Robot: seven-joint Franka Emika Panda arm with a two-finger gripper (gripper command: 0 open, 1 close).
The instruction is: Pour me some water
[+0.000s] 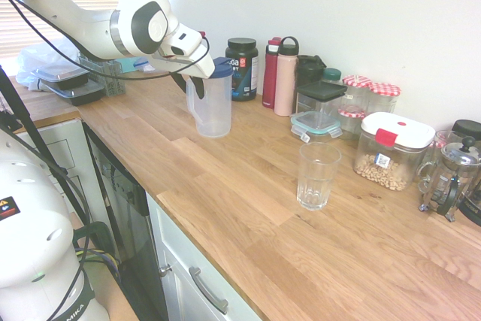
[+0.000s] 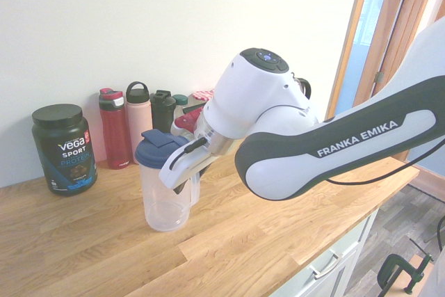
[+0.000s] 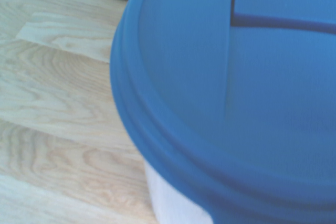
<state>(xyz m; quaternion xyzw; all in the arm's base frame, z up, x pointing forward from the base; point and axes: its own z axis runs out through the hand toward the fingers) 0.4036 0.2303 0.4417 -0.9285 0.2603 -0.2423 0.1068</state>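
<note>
A clear plastic pitcher (image 1: 213, 107) (image 2: 163, 199) with a blue lid (image 3: 236, 103) stands upright on the wooden counter (image 1: 225, 186). My gripper (image 1: 189, 80) (image 2: 186, 172) is down at the pitcher's handle side, just under the lid's rim, and the hand's body partly hides the handle. An empty-looking ribbed drinking glass (image 1: 316, 176) stands upright to the right of the pitcher, nearer the counter's front edge. Whether there is water in the pitcher I cannot tell. The wrist view is filled by the blue lid from close above.
Along the wall stand a black protein tub (image 1: 242, 68) (image 2: 64, 147), a red bottle (image 1: 270, 73), a pink bottle (image 1: 285, 77) and small lidded containers (image 1: 319, 110). A nut box (image 1: 393, 152) and a French press (image 1: 451, 178) sit right of the glass. Stacked trays (image 1: 68, 80) lie far left.
</note>
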